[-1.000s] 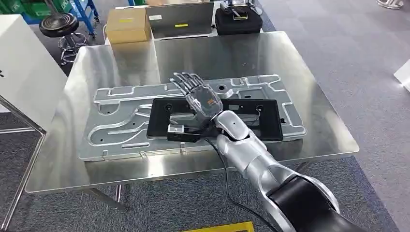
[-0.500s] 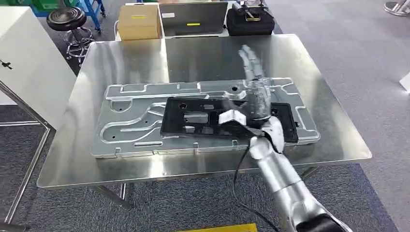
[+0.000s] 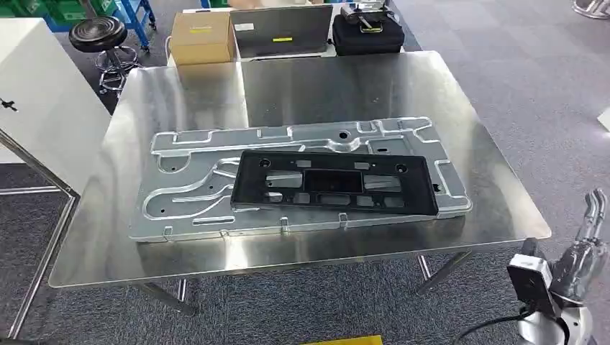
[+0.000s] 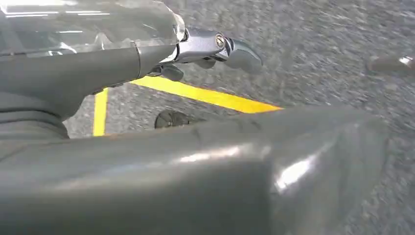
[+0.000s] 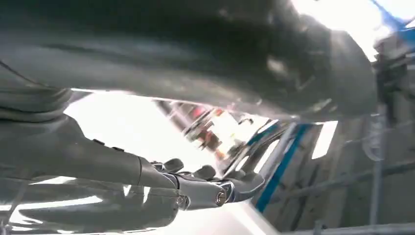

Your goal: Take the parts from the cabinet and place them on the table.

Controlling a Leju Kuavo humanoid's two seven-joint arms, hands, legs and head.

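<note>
Black part: the black plastic frame (image 3: 334, 182) lies flat on the grey metal panel (image 3: 194, 180), mid-counter (image 3: 180, 93), toward the near edge.
Change: the right hand (image 3: 584, 251), over the frame a second ago, has pulled off past the counter's near right corner; this placement looks finished.
Right hand: empty, fingers loosely extended upward.
Left hand (image 4: 215, 49): hangs over the floor, holding nothing.

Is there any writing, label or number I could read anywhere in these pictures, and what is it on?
No text here is legible.
Cardboard box: a yellow label, print too small to read.
Grey panel behind the table: a white sticker and a yellow one, both too blurred to read.
White cabinet: a small black mark on its face, not readable as a letter.
Floor in the left wrist view: yellow tape lines, no words.
</note>
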